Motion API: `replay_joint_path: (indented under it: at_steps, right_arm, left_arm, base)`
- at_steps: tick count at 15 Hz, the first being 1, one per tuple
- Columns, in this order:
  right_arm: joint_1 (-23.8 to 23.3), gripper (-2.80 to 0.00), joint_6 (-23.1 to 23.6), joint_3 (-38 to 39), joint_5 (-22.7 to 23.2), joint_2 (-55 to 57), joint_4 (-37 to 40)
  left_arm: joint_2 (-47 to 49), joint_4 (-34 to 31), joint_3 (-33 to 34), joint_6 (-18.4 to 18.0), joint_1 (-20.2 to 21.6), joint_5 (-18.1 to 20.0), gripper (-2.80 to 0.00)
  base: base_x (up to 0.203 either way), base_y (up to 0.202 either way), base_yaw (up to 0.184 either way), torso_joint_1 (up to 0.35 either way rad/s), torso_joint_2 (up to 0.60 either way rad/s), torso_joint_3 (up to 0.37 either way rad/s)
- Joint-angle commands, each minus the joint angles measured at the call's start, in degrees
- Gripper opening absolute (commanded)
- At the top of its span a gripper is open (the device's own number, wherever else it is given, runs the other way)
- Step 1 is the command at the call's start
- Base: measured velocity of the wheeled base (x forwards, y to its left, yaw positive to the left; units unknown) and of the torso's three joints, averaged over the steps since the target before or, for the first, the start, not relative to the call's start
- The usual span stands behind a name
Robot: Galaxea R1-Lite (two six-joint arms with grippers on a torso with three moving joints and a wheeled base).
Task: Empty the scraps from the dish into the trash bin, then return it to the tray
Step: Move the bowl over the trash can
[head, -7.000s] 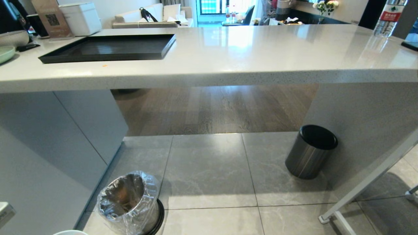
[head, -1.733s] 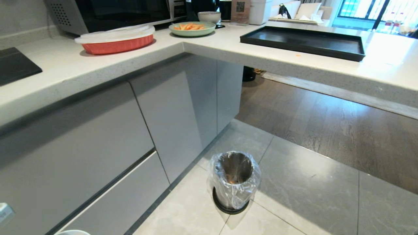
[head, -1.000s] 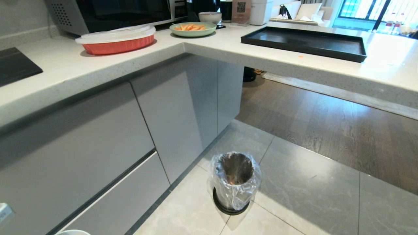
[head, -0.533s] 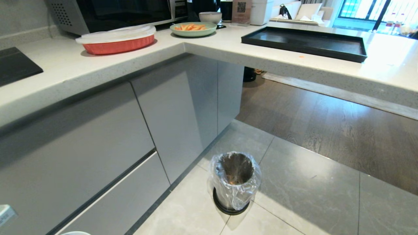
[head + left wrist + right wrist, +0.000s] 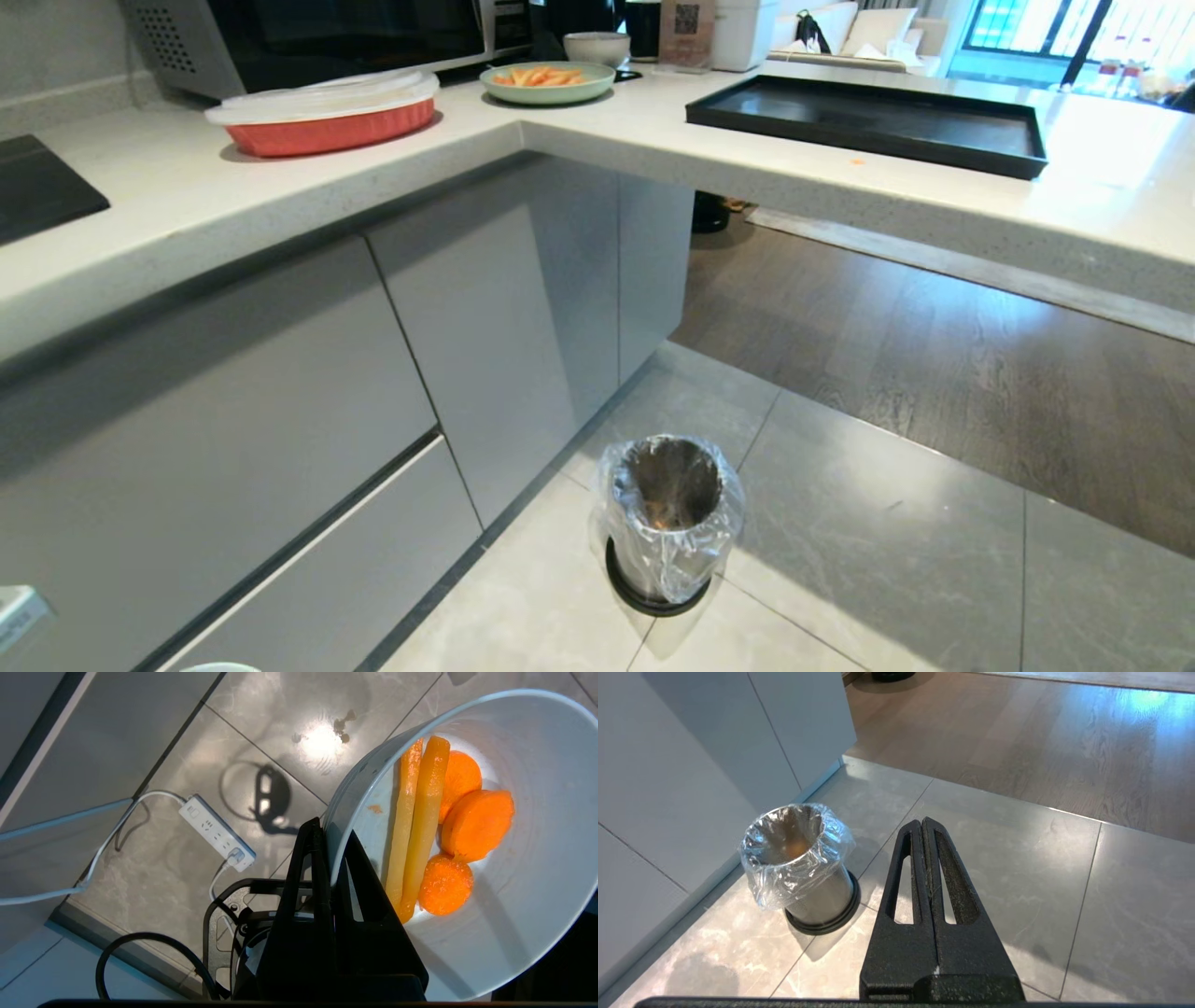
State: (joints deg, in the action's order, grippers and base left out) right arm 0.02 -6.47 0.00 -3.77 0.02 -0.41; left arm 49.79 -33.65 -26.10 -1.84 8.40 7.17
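My left gripper (image 5: 329,833) is shut on the rim of the dish (image 5: 551,896), a pale glossy bowl held tilted above the tiled floor. The scraps (image 5: 476,823), three orange carrot slices and two yellowish sticks, lie inside against the wall near the fingers. In the head view only a sliver of the dish (image 5: 219,666) shows at the bottom edge. The trash bin (image 5: 670,518), shiny metal with a clear liner, stands on the floor by the cabinet corner, ahead and to the right of the dish. My right gripper (image 5: 923,821) is shut and empty, right of the trash bin (image 5: 798,863). The black tray (image 5: 864,121) lies empty on the counter.
Grey cabinet fronts (image 5: 280,420) run along the left of the bin. On the counter are a lidded red baking dish (image 5: 327,117), a green plate of carrot strips (image 5: 548,82), a grey bowl (image 5: 597,47) and an orange crumb (image 5: 857,161). A white power strip (image 5: 217,833) with cables lies on the floor.
Since the oldest frame the camera has swung left, bringing the bin from the lower left to the lower middle. Over the last second the whole scene shifts only slightly left.
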Motion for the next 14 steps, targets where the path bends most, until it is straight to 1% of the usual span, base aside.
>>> replay_joint_path:
  at_steps: [1, 3, 7, 9, 11, 13, 14]
  right_arm:
    - [0.1, -2.8, 0.0, 0.0, 0.0, 0.0, 0.0]
    - [0.1, -2.8, 0.0, 0.0, 0.0, 0.0, 0.0]
    - [0.1, -2.8, 0.0, 0.0, 0.0, 0.0, 0.0]
    - [0.1, -2.8, 0.0, 0.0, 0.0, 0.0, 0.0]
    - [0.1, -2.8, 0.0, 0.0, 0.0, 0.0, 0.0]
    - [0.1, -2.8, 0.0, 0.0, 0.0, 0.0, 0.0]
    - [0.1, -2.8, 0.0, 0.0, 0.0, 0.0, 0.0]
  left_arm:
    - [0.0, -0.3, 0.0, 0.0, 0.0, 0.0, -2.8]
    - [0.0, -0.3, -0.1, 0.0, 0.0, 0.1, -2.8]
    - [0.0, -0.3, -0.1, 0.0, 0.1, 0.1, -2.8]
    - [0.1, -0.3, -0.2, -0.4, 0.1, 0.1, -2.8]
    - [0.2, -0.3, -0.3, -1.7, 0.1, 0.0, -2.8]
    - [0.2, -0.3, -0.4, -2.1, 0.2, 0.0, -2.8]
    - [0.2, -0.3, -0.5, -2.1, 0.2, 0.0, -2.8]
  base:
    - [-0.007, -0.051, 0.017, 0.013, 0.0, 0.001]
    - [-0.002, -0.125, 0.007, -0.003, 0.0, 0.01]
    - [0.0, -0.193, 0.001, 0.004, 0.0, 0.002]
    - [0.0, -0.196, -0.001, 0.003, 0.0, 0.001]
    - [0.0, -0.185, -0.001, 0.003, 0.0, 0.0]
    - [0.0, -0.109, 0.0, 0.003, 0.0, 0.002]
    - [0.0, 0.0, 0.0, 0.0, 0.0, 0.0]
